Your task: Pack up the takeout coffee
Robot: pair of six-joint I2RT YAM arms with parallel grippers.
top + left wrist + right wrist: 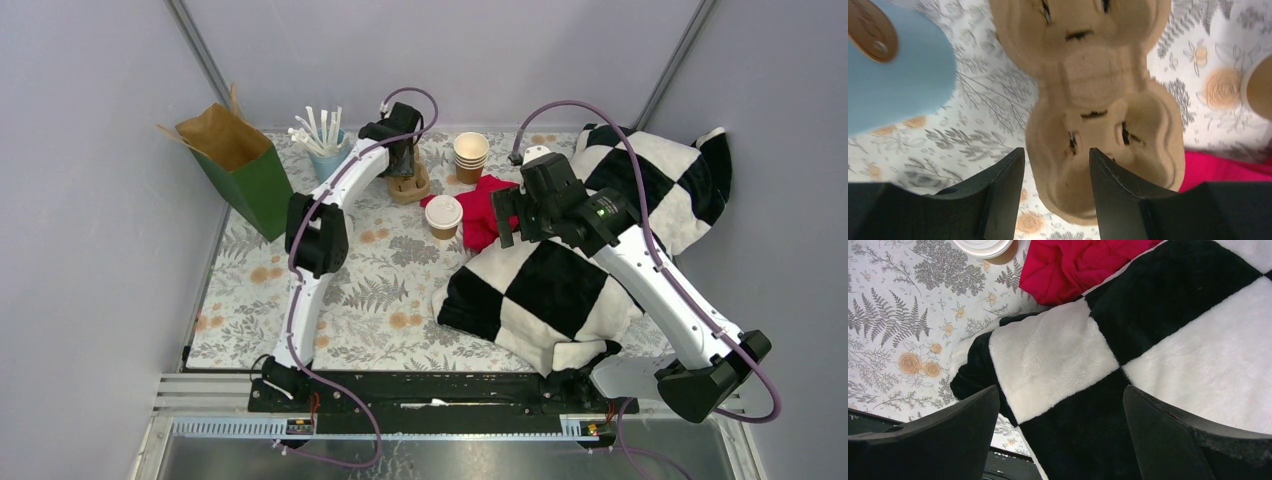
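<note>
So, left gripper (pixel 1055 197): fingers apart, nothing clamped. It's pointing down at the far end of the table (pixel 380 290), right over the carrier.
Between its fingers: the near-left rim of the carrier (pixel 1098 75). I honestly can't tell if either finger touches it.
Carrier: brown pulp, two pockets, both empty in the wrist view, lying flat on the table.
Right gripper (pixel 1063 440): spread wide, holding nothing, hanging over the blanket (pixel 1148 340). From above it faces left toward the coffee but is clearly apart from it.
Coffee (pixel 443 215): upright on the table with its white lid on, just in front and to the right of the carrier and hard against the left edge of the cloth. Neither gripper is on it. The right wrist view only catches its lid at the top edge.
Cloth (pixel 480 210): red and crumpled, between the coffee and the blanket, with its right side tucked against the blanket.
Blanket: black-and-white checks, bunched over the right half of the table.
Cup stack (pixel 470 155): lidless paper cups, behind the cloth and right of the carrier.
Blue cup (pixel 325 150): left of the carrier, white sticks poking out of it.
Bag (pixel 250 180): green, open at the top, standing in the far left corner.
</note>
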